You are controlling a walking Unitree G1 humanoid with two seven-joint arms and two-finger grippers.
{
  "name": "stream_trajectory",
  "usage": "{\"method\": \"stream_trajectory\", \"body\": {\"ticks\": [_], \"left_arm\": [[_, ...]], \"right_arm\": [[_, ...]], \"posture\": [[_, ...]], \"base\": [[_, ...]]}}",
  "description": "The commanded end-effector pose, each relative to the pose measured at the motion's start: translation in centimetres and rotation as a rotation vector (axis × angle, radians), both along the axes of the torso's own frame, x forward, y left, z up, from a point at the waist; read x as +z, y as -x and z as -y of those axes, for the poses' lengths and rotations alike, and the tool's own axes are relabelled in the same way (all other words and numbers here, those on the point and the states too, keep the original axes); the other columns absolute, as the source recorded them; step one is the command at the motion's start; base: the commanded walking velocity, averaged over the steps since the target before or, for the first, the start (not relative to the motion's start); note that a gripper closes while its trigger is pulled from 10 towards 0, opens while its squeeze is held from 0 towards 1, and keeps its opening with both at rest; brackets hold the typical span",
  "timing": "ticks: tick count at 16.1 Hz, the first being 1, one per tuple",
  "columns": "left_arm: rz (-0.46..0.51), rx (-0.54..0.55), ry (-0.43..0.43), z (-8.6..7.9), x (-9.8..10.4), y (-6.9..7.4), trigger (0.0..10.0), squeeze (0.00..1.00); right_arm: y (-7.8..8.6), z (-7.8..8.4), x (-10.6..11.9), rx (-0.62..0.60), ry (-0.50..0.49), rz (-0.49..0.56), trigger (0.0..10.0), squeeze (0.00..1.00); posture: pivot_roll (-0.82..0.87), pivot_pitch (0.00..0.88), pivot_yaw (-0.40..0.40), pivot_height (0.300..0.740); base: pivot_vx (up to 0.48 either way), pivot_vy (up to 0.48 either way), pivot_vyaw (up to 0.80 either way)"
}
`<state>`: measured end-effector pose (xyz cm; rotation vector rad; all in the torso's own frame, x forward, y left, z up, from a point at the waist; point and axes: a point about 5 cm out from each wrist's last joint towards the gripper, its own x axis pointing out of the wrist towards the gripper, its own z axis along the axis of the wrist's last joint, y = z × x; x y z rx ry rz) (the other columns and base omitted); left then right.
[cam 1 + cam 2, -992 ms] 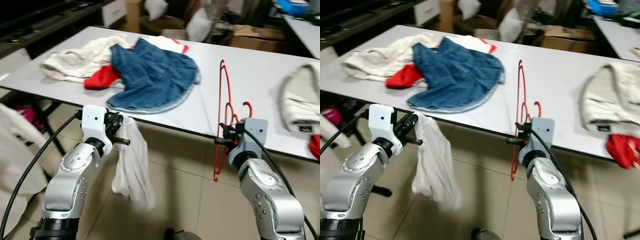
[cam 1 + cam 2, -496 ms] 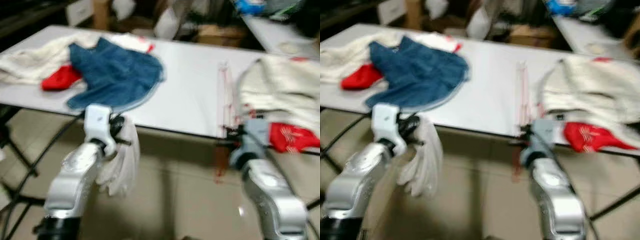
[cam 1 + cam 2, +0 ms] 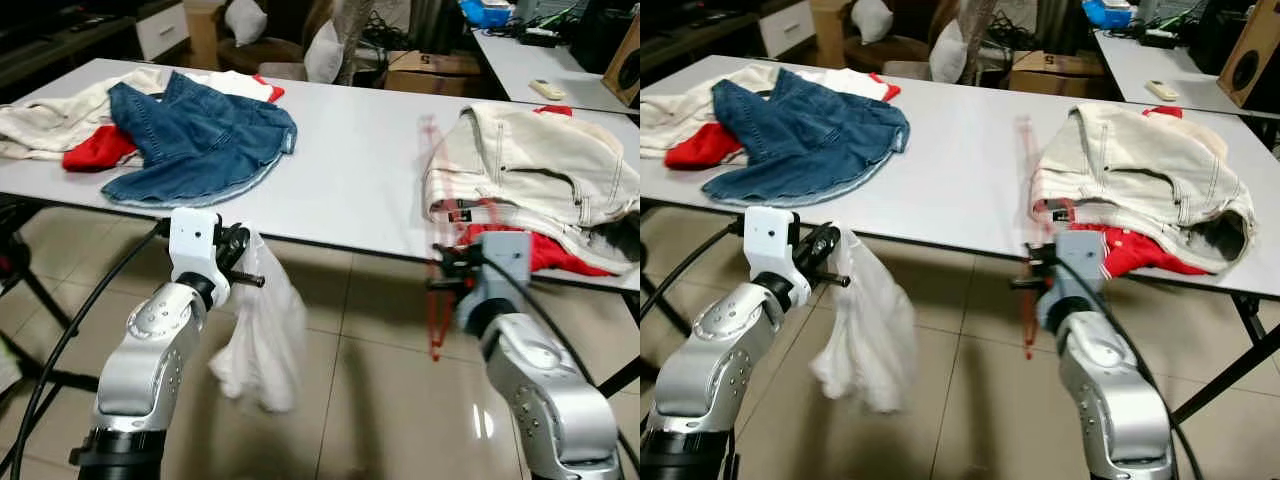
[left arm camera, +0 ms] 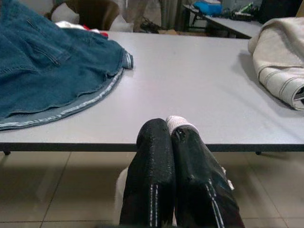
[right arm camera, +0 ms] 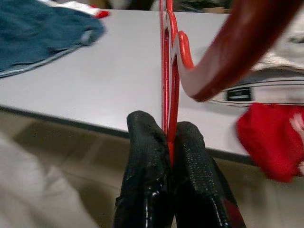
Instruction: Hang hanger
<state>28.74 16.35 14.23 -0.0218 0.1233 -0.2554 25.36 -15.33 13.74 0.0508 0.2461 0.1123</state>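
Observation:
A thin red hanger point(image 3: 432, 200) stands upright before the table's front edge, its hook curling close to the camera in the right wrist view. My right gripper point(image 3: 446, 271) is shut on the hanger point(image 5: 166, 71), with both black fingers point(image 5: 145, 156) pinching its wire. My left gripper point(image 3: 246, 272) is shut on a white garment point(image 3: 262, 340) that hangs limp below it over the floor. A scrap of that white garment point(image 4: 177, 122) peeks out between the shut fingertips in the left wrist view. Both grippers sit just short of the table edge.
The white table point(image 3: 360, 160) bears a blue denim piece point(image 3: 195, 125), a red cloth point(image 3: 95, 150) and a beige garment point(image 3: 40, 115) on the left. A cream jacket point(image 3: 535, 160) over a red cloth point(image 3: 555, 252) lies on the right. Tiled floor point(image 3: 370, 390) lies below; clutter stands behind.
The camera has swung to the right, bringing the cream jacket into view. Both grippers keep their hold; the white garment sways a little.

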Motion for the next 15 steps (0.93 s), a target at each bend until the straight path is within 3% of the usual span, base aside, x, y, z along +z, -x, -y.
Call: {"method": "stream_trajectory", "body": {"ticks": [1,13,15], "left_arm": [[0.037,0.011,0.003,-0.33,0.86,-0.43,10.0,0.0],[0.053,0.018,-0.001,-0.41,1.44,-1.09,10.0,0.0],[0.063,0.001,0.009,-0.12,1.75,-1.34,10.0,0.0]], "right_arm": [[-0.2,-0.26,0.61,0.027,0.003,0.021,10.0,0.0],[-0.65,-0.47,0.69,0.071,0.021,0.029,10.0,0.0],[-0.86,-0.53,0.95,0.095,0.034,0.037,10.0,0.0]], "posture": [[-0.07,0.0,-0.001,0.74],[-0.06,0.0,-0.002,0.74],[-0.06,0.0,-0.002,0.74]], "base": [[0.0,0.0,0.0],[0.309,0.0,0.0],[0.352,0.0,-0.68]]}}
